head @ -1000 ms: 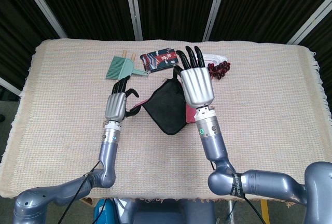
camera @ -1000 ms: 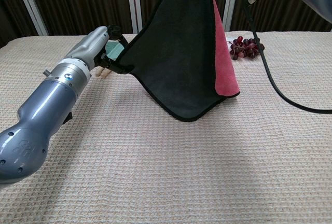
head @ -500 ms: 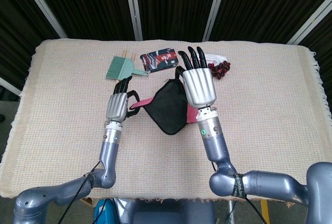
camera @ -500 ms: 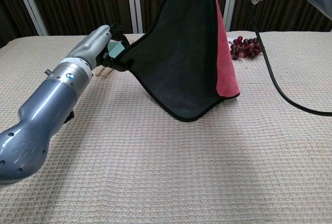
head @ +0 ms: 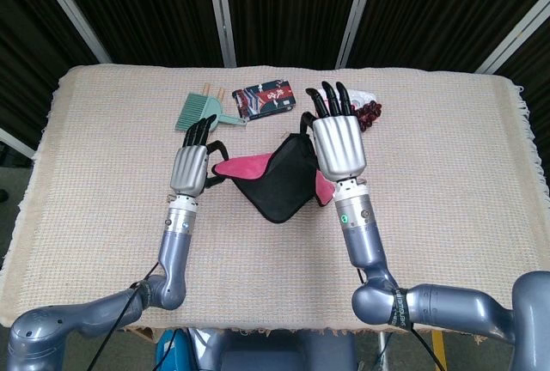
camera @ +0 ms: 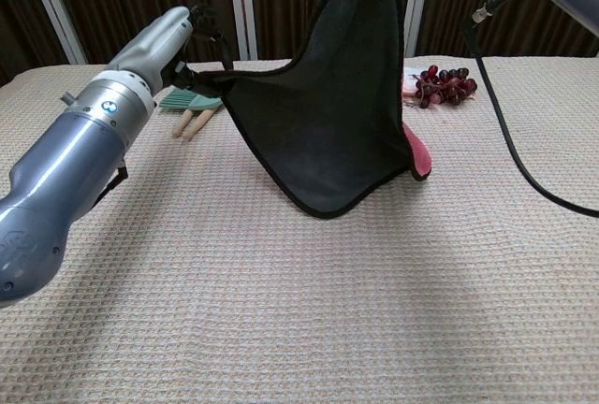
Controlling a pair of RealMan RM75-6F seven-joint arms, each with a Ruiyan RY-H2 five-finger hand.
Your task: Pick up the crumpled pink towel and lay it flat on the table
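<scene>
Pink on one face and black on the other, the towel (head: 277, 184) hangs in the air between my two hands, above the middle of the table (head: 447, 173). My left hand (head: 191, 165) pinches one corner at the level of its fingertips; the chest view shows the cloth's upper edge sagging from there. My right hand (head: 339, 143) holds the neighbouring corner higher up, though its fingers point away from the head camera and the actual pinch is hidden behind the palm (I take it as holding, since the cloth plainly hangs from it). The lowest point of the towel seems to sit just above the woven cover, touching or nearly so; I cannot tell which.

I judge the pick-up done and the spreading under way. The next move calls for drawing both hands further apart to take out the sag, levelling them, then lowering together so the hanging edge meets the table first and the rest rolls down flat. The green brush (head: 199, 112), patterned card (head: 265, 99) and red grapes (head: 370, 113) lie at the far side, so I should lay the towel toward me.
</scene>
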